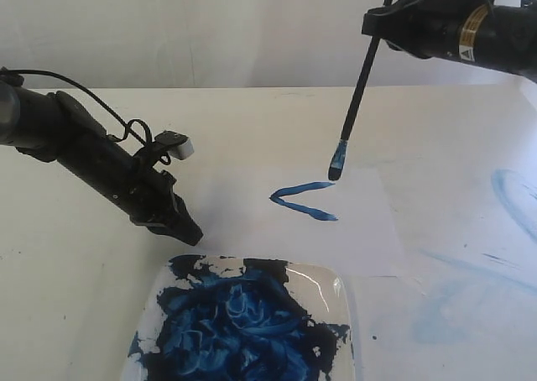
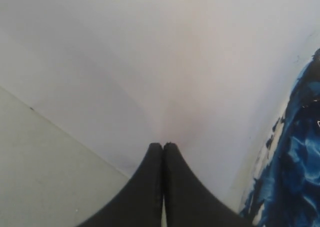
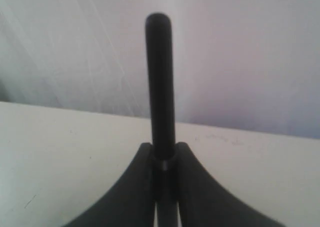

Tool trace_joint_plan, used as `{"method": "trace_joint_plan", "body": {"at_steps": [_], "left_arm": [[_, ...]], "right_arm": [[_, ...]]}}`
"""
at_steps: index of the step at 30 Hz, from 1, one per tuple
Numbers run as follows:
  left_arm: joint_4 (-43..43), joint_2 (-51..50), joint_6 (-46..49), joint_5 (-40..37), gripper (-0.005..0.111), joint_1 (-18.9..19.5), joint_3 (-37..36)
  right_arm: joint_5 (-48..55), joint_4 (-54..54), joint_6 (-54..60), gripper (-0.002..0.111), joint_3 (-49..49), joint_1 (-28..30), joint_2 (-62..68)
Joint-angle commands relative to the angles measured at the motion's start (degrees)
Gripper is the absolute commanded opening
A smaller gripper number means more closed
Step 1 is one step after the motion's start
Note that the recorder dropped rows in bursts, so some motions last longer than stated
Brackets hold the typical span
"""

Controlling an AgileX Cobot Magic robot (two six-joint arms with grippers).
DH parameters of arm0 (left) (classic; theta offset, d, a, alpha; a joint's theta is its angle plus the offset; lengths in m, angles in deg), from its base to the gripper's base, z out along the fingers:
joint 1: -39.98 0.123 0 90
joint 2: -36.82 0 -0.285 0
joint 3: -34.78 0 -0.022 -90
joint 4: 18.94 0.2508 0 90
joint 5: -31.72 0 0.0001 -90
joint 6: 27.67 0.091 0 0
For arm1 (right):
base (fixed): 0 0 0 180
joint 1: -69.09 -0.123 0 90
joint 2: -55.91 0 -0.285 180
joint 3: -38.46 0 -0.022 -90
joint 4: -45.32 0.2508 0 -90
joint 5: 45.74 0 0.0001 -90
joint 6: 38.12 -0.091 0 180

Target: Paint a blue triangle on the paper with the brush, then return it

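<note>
**Brush held over paper, two blue strokes down**

Around: one paint tray (image 1: 339, 290) full of dark blue paint sits on the desk (image 1: 92, 314), at the near edge of the paper (image 1: 369, 238). Pale blue smears (image 1: 513, 198) mark the desk on the right, apart from the sheet. The left gripper (image 1: 183, 227) rests low just beside the tray's far left corner, well apart from the strokes. Its jaws are pressed together with nothing between them (image 2: 163, 147).

The right gripper (image 1: 379, 20) is clamped on the brush (image 1: 357, 96), with the black handle pinched between the jaws in the right wrist view (image 3: 163, 154). The brush's long axis is steep. The handle end is up and leaning right in the exterior view, and the blue bristles point down at the paper. The tip is at the right end of the upper stroke, but contact is unclear.

The blue triangle (image 1: 302, 200) lies mid-sheet. Only two sides show, meeting in a point to the left, and the right side is open.

Count: one brush, one sheet, one tray, two strokes, two grippers.
</note>
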Motion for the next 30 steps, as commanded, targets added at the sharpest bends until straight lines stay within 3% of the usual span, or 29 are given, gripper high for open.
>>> {"method": "trace_joint_plan", "body": {"at_steps": [1,30], "left_arm": [[-0.62,0.18,-0.3,-1.46,0.0,-0.24,-0.38],[-0.74,0.18,-0.3,-1.59,0.0,-0.24,-0.38]], "right_arm": [[-0.09,-12.21,-11.84,0.0,-0.2,-0.01,-0.01],[-1.04,-11.99,-12.86,0.0,-0.2,-0.01,2.26]]}}
